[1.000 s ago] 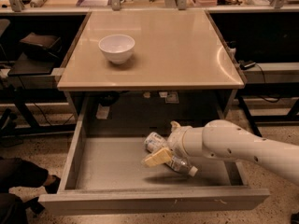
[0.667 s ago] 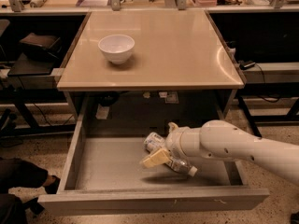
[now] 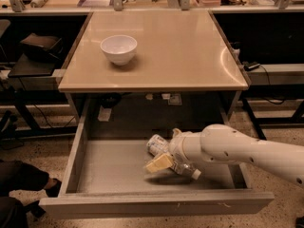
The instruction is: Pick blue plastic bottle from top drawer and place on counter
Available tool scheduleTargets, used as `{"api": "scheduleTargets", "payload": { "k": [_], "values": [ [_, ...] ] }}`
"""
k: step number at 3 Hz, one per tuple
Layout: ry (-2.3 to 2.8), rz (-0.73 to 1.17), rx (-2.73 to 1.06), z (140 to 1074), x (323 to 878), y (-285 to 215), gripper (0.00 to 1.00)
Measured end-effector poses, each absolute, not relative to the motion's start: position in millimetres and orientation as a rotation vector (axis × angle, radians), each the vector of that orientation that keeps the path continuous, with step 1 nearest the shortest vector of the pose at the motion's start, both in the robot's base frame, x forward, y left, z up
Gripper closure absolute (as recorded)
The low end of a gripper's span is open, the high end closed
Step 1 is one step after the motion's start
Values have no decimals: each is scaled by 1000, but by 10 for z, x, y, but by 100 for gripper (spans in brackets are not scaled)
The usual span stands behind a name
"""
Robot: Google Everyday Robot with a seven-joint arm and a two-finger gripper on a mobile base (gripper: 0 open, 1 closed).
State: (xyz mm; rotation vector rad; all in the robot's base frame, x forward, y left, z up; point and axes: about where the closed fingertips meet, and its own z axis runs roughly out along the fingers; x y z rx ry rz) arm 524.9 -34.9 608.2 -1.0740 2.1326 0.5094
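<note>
Camera view: the drawer [image 3: 114,171] stands pulled out below the beige bench [image 3: 180,46]. The white arm [image 3: 237,151] reaches in from the right. Its pincer [image 3: 160,161] sits low inside the drawer, right at the bottle [image 3: 186,169]. The bottle lies slanted near the drawer's middle, its white cap toward the front right. The pincer is not clenched on it. A white bowl [image 3: 118,49] stands on the bench's far left part.

The gripper [image 3: 162,162] lies low in the open grey box drawer [image 3: 114,170], across the small clear crinkled plastic bottle [image 3: 156,144]. It hides the bottle's middle, and only the labelled end and the clear end with the white cap show. The white robot arm [image 3: 247,151] behind the gripper runs off the picture's edge. Far from the gripper, a dark shape [image 3: 19,184] is cut by the corner and cannot be identified.
</note>
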Motion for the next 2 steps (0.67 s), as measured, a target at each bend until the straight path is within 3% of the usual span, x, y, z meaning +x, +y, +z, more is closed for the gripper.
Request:
{"api": "scheduleTargets", "payload": {
  "k": [2],
  "values": [
    [2133,509,-1074,6082,5249,-348,42]
  ]
}}
